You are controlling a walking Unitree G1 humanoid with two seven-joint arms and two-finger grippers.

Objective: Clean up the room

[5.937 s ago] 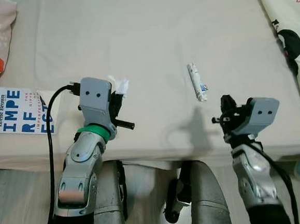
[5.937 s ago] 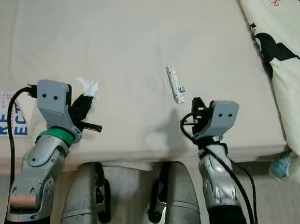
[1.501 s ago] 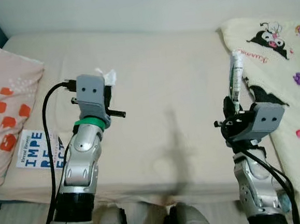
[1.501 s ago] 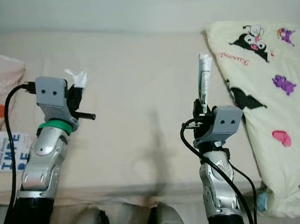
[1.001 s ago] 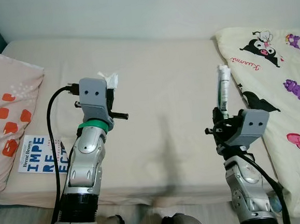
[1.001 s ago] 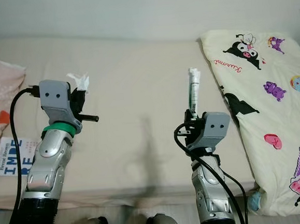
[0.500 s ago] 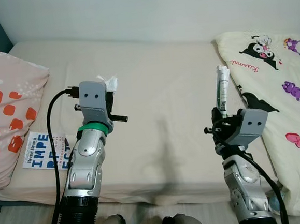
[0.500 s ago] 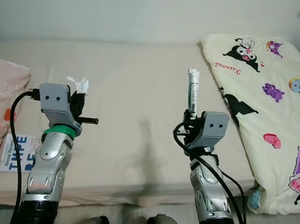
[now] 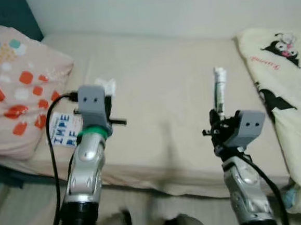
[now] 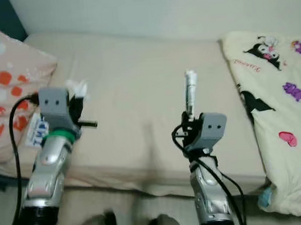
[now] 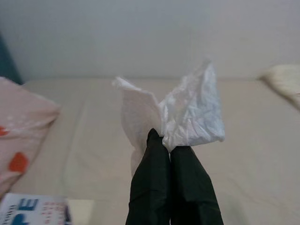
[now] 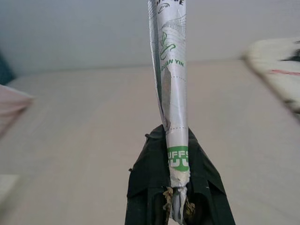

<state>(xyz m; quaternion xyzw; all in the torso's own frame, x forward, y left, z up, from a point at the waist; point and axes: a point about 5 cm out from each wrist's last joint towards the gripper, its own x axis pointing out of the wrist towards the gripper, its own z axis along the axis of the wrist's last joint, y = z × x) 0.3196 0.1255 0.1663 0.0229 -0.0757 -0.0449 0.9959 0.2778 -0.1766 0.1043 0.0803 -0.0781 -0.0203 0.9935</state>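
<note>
Left eye view has the robot standing at the edge of a bed with a plain beige sheet, both silver arms raised over the mattress. The left end effector is pinched shut on a crumpled white tissue, which fans out above the closed black fingers; from the head camera the tissue sits just past the grey wrist housing, held up off the sheet. The right end effector is clamped on the lower end of a thin, crumpled wrapper with green print, standing almost upright. A peach pillow with orange and teal spots lies at the bed's left end, and a book with big blue letters rests on the sheet beside it, partly hidden by the left arm. On the right side lies a cream blanket printed with cartoon characters. A pale wall runs behind the bed.
</note>
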